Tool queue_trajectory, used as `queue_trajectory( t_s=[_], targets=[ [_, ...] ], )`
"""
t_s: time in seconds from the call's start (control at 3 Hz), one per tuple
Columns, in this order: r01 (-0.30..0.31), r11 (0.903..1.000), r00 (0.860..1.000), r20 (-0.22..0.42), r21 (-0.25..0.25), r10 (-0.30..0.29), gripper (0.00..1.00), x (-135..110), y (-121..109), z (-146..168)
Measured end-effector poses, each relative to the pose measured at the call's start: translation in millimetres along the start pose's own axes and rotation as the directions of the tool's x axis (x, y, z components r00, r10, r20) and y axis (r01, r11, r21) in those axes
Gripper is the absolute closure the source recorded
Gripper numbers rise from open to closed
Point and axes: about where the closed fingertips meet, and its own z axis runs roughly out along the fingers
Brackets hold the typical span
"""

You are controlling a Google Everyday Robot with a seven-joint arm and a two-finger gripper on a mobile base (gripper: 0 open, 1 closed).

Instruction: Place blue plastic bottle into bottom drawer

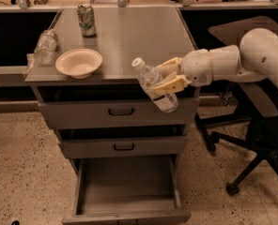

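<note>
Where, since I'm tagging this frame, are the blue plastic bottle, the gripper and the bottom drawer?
bottom drawer (127, 186), camera view, bare grey floor.
blue plastic bottle (163, 101), camera view, clear lower body.
gripper (158, 80), camera view, midway between fingertips, shut on the bottle, in front of the top drawer (82, 112).

Arm (223, 62) stretched level; claw (158, 78) mid-air, sideways, clamped round blue plastic bottle (166, 101).

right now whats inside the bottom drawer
Only its bare grey floor shows in the bottom drawer; nothing lies on it. Its rear part is covered by the middle drawer. The tool holds the bottle higher up, in front of the top drawer.
</note>
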Motion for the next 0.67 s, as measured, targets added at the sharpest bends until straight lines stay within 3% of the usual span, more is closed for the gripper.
queue_trajectory(
  t_s=[0.33, 0.67],
  targets=[
    [-0.021, 0.9996, 0.997, 0.072, -0.017, 0.022, 1.00, -19.0, 11.5, -0.2],
    [-0.015, 0.9977, 1.000, 0.013, -0.066, 0.016, 1.00, -7.9, 18.8, 26.3]
  ],
)
